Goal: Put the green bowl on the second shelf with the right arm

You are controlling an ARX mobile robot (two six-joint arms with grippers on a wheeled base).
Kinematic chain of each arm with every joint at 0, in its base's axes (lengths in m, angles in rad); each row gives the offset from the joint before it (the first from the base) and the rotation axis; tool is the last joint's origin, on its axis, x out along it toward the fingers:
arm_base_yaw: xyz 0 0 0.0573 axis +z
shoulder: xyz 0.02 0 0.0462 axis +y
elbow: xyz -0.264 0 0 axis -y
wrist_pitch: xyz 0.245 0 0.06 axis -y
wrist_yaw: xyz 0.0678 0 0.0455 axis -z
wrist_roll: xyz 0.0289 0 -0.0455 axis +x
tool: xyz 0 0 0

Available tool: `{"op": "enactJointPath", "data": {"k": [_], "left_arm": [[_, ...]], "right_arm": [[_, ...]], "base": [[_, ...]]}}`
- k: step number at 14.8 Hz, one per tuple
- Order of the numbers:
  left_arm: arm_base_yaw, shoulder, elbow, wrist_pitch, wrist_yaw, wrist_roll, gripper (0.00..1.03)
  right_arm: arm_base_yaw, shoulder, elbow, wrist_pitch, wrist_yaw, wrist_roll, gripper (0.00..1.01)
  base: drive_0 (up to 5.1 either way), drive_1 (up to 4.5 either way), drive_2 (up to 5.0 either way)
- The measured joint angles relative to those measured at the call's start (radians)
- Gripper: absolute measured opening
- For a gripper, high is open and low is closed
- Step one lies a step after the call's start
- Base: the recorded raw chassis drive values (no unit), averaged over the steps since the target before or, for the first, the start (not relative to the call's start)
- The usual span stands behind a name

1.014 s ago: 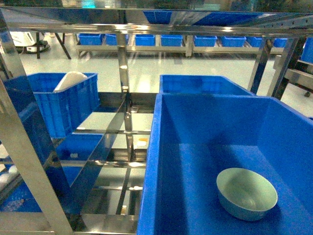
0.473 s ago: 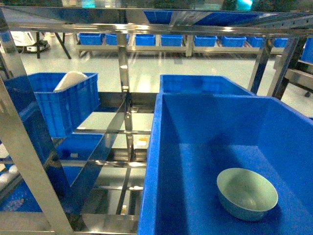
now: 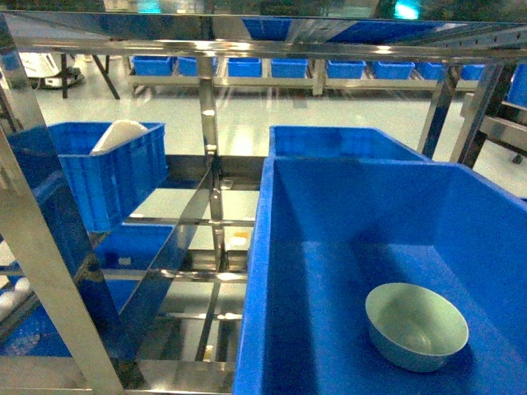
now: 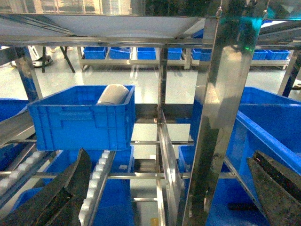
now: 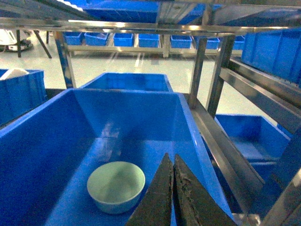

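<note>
The green bowl (image 3: pixel 416 326) (image 5: pixel 116 186) rests upright on the floor of the large blue crate (image 3: pixel 346 214) (image 5: pixel 56 127) that sits on the second shelf of the steel rack (image 3: pixel 210 123). My right gripper (image 5: pixel 171 157) is shut with nothing in it, its tips together just right of the bowl and apart from it. In the left wrist view my left gripper (image 4: pixel 169 162) is open and empty, its dark fingers (image 4: pixel 70 188) spread wide in front of the rack's upright (image 4: pixel 221 117). Neither gripper shows in the head view.
A smaller blue crate (image 3: pixel 103 177) (image 4: pixel 82 115) holding a white domed object (image 3: pixel 119 136) stands on the left of the rack. Another blue crate (image 3: pixel 342 141) sits behind the large one. Roller rails (image 4: pixel 96 188) run low on the left. More crates line the far shelves (image 3: pixel 288 67).
The view has barely shifted; the bowl stays where it was in the crate.
</note>
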Motion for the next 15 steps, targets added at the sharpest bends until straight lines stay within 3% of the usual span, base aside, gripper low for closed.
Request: {"op": "enactJointPath", "data": {"k": [1, 4, 5, 12, 15], "left_arm": [[0.0, 0.0, 0.0, 0.0, 0.0, 0.0, 0.98], [0.0, 0.0, 0.0, 0.0, 0.0, 0.0, 0.98], [0.0, 0.0, 0.0, 0.0, 0.0, 0.0, 0.98], [0.0, 0.0, 0.0, 0.0, 0.0, 0.0, 0.98], [0.0, 0.0, 0.0, 0.0, 0.0, 0.0, 0.98]], "right_arm": [[0.0, -0.096, 0.0, -0.054, 0.0, 0.0, 0.02], [0.0, -0.094, 0.0, -0.061, 0.001, 0.0, 0.02], [0.0, -0.094, 0.0, -0.061, 0.0, 0.0, 0.11], [0.0, -0.094, 0.0, -0.062, 0.0, 0.0, 0.98], [0.0, -0.094, 0.0, -0.062, 0.0, 0.0, 0.98]], "base": [[0.0, 0.0, 0.0], [0.0, 0.0, 0.0], [0.0, 0.0, 0.0], [0.0, 0.0, 0.0], [0.0, 0.0, 0.0]]}}
